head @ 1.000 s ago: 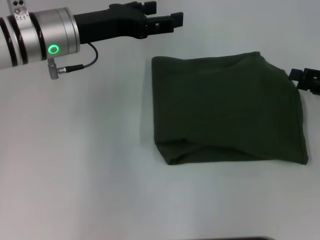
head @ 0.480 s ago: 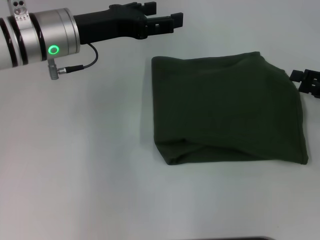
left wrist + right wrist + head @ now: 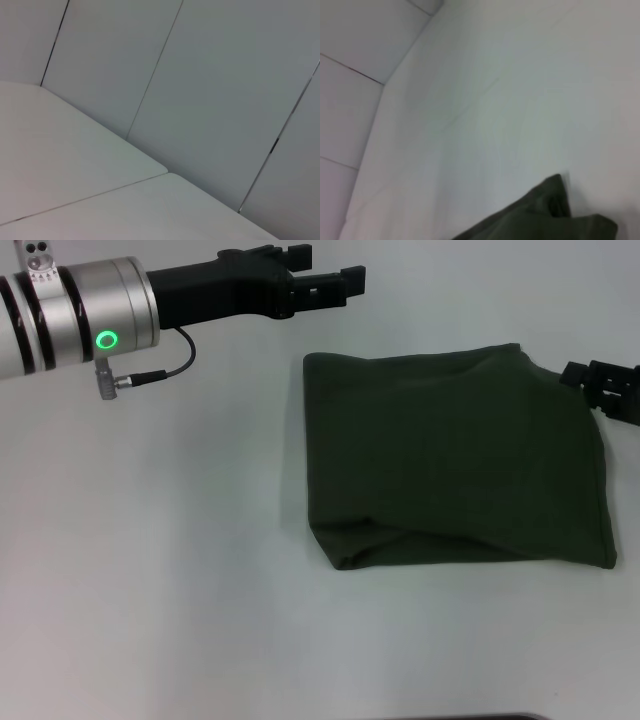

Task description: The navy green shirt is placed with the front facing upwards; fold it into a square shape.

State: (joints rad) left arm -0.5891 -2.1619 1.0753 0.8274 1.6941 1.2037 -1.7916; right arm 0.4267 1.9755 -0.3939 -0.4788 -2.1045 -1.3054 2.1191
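Shirt point(image 3: 455, 460) lay folded near-square on table point(image 3: 180, 570). Left gripper point(image 3: 325, 280) parked clear, jaws apart, empty. Right gripper point(image 3: 605, 390) at shirt's right edge, likely tidying; grip unclear.

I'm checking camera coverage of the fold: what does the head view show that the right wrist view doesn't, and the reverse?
Only the head view shows the whole navy green shirt folded into a rough square, the left gripper open beyond its far left corner, and the right gripper at its far right corner. Only the right wrist view shows the wall panels. Both show the white table and shirt fabric.
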